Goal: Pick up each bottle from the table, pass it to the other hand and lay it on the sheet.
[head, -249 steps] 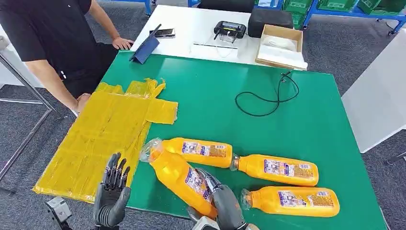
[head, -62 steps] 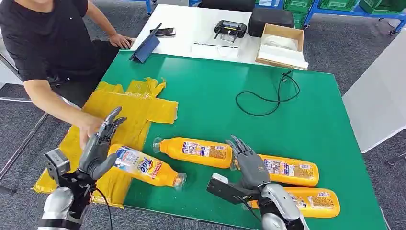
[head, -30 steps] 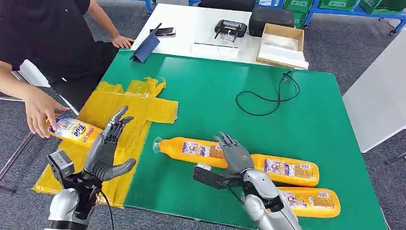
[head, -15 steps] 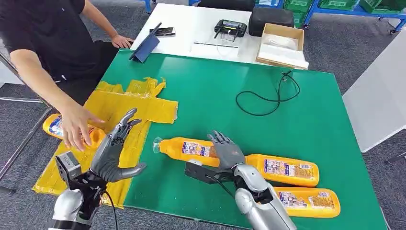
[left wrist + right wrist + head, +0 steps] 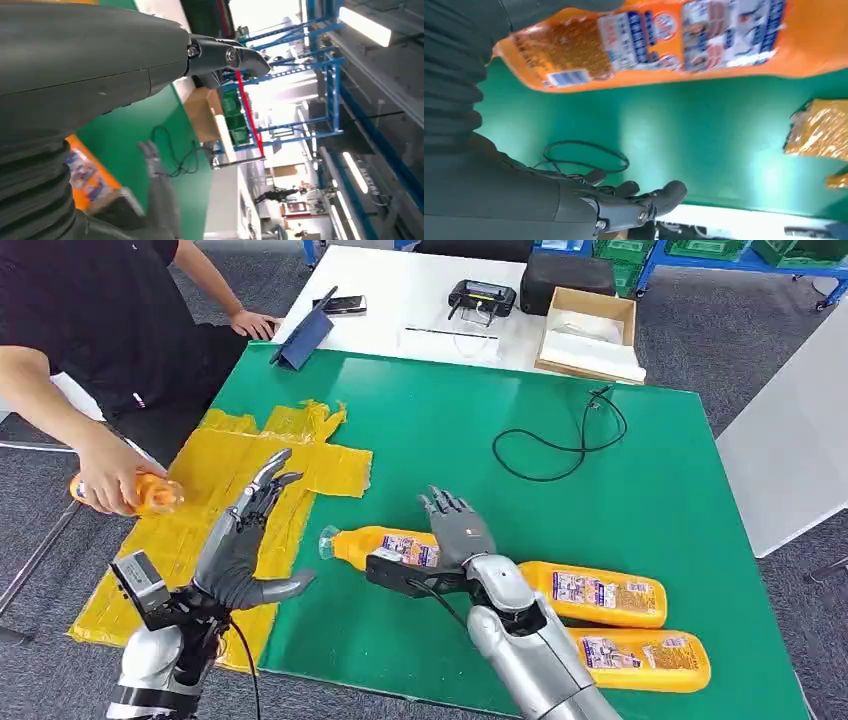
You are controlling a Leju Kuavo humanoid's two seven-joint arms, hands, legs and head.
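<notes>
One bottle is gone from the sheet and I am lining up for the next.

The bottle I laid down is now off the yellow sheet [image 5: 230, 500]: a person's hand [image 5: 112, 472] holds that orange bottle [image 5: 150, 494] clear of the worktop [image 5: 600, 490] edge, so that cycle counts as done. Three bottles remain on the green surface; the nearest bottle [image 5: 390, 545] lies on its side just right of the sheet, the middle bottle [image 5: 590, 593] and the far bottle [image 5: 640, 660] lie beyond it. My right robot hand [image 5: 452, 530] has slid over the nearest one, fingers spread, holding nothing yet. My left robot hand [image 5: 243, 550] hovers open above the sheet's edge, spread and empty, ready to receive. Next, I judge, is closing the right on that bottle.
</notes>
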